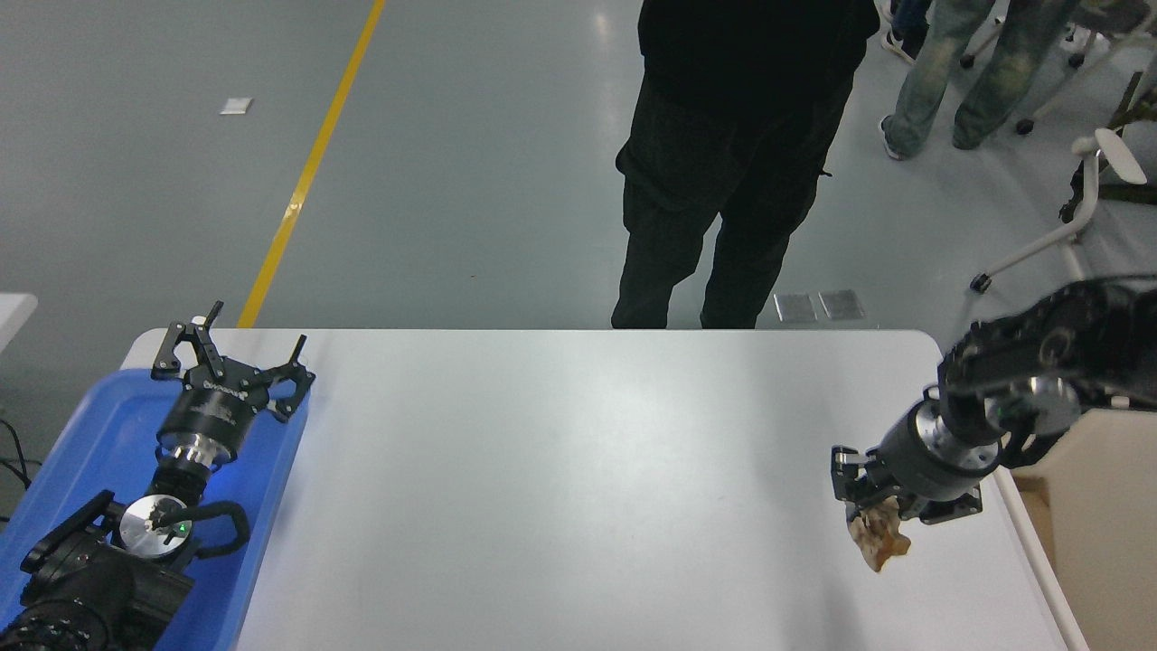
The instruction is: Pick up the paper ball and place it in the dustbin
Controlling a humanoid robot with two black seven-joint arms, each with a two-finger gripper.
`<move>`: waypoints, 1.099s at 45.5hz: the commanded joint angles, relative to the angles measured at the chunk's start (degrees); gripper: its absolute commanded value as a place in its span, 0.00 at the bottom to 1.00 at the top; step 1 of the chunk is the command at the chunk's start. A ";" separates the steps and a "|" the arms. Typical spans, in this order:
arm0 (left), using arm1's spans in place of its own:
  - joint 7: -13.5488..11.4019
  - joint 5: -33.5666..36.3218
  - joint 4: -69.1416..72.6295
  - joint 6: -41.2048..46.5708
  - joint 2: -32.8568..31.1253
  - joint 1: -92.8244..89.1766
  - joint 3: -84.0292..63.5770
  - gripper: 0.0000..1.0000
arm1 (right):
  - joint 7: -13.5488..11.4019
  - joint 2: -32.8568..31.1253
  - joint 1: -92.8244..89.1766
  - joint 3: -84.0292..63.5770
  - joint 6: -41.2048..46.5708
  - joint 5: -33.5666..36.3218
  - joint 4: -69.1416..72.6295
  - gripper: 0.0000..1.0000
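My right gripper [872, 511] is shut on the paper ball [879, 537], a tan-brown wrinkly wad that hangs below its fingers, lifted above the white table [578, 488] near its right edge. The dustbin [1098, 533], a cream-white bin, stands just right of the table; the right arm covers most of its far rim. My left gripper [230, 348] is open and parked over the blue tray [90, 434] at the lower left.
A person in black trousers [714, 181] stands at the table's far edge. Another person's legs [958, 81] and a white chair [1076, 217] are at the top right.
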 commanded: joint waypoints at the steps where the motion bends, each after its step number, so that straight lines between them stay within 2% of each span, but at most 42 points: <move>1: -0.01 0.00 0.00 0.00 0.06 0.00 -0.03 0.99 | -0.04 -3.35 17.46 -1.11 9.96 0.52 2.43 0.00; 15: -0.01 0.00 0.00 0.00 -0.03 0.00 0.05 0.99 | -0.04 -5.11 25.47 -2.78 9.96 0.52 2.43 0.00; 29: -0.01 0.00 0.00 0.00 0.06 0.09 -0.03 0.99 | -0.13 -6.43 24.69 -6.99 9.96 0.17 0.33 0.00; 37: -0.10 -0.09 0.00 0.00 -0.03 0.09 0.05 0.99 | -0.13 -14.25 20.21 -10.16 9.96 -1.41 -4.50 0.00; 44: -0.10 -0.09 0.00 0.00 -0.03 0.18 -0.03 0.99 | -0.13 -21.27 15.81 -11.04 9.96 -6.59 -11.80 0.00; 50: -0.01 -0.09 0.00 0.00 0.06 0.18 -0.03 0.99 | -0.13 -26.47 9.67 -9.73 9.96 -6.86 -20.40 0.00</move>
